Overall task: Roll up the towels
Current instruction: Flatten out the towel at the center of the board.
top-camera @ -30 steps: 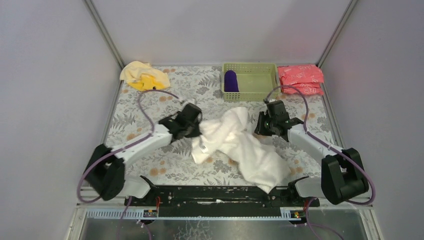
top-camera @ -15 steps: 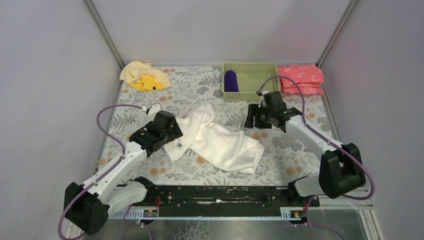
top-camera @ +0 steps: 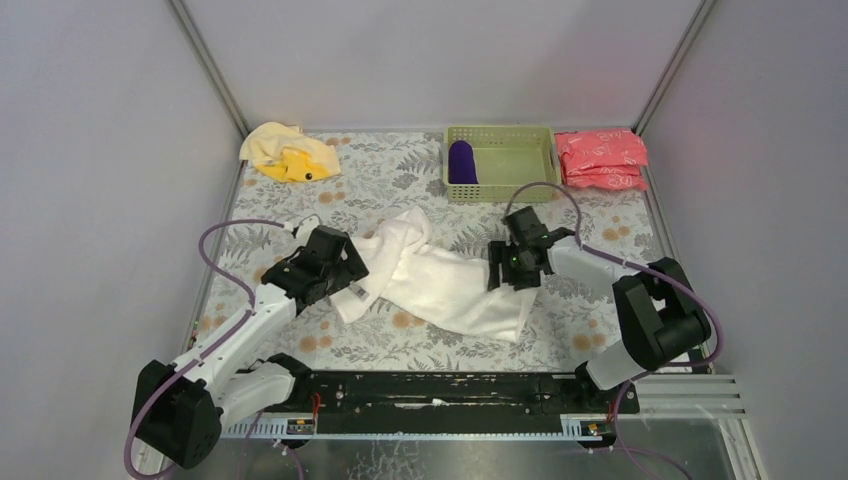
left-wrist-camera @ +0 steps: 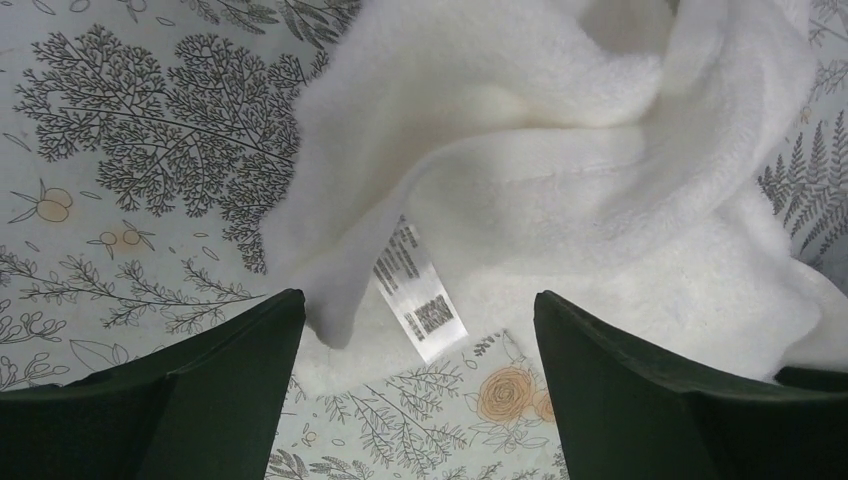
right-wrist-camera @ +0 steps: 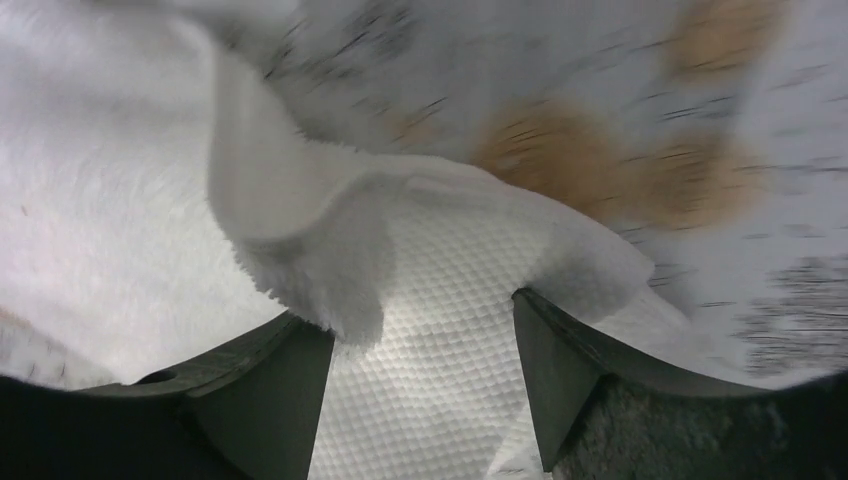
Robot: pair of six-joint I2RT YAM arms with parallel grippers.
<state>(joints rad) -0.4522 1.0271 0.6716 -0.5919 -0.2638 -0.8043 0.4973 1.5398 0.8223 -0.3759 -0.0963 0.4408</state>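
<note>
Purple towel [top-camera: 461, 161] looks rolled, in basket [top-camera: 522, 172] at 12 o'clock. We have left the white towel [top-camera: 440, 282], rumpled at the centre of the worktop [top-camera: 390, 185], and the yellow towel [top-camera: 285, 152], bunched at 11 o'clock. Left pincer [left-wrist-camera: 418, 330] and right pincer [right-wrist-camera: 420, 335] both stand apart at the white towel's ends.

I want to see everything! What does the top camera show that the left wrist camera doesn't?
Only top: light green plastic basket holding a small dark purple towel, crumpled pale yellow towel, pink-red wrapped packets. Larger in left wrist: a printed fabric label, the left arm's dark fingers spread open. Both: the large white terry towel on the flowery tablecloth.
</note>
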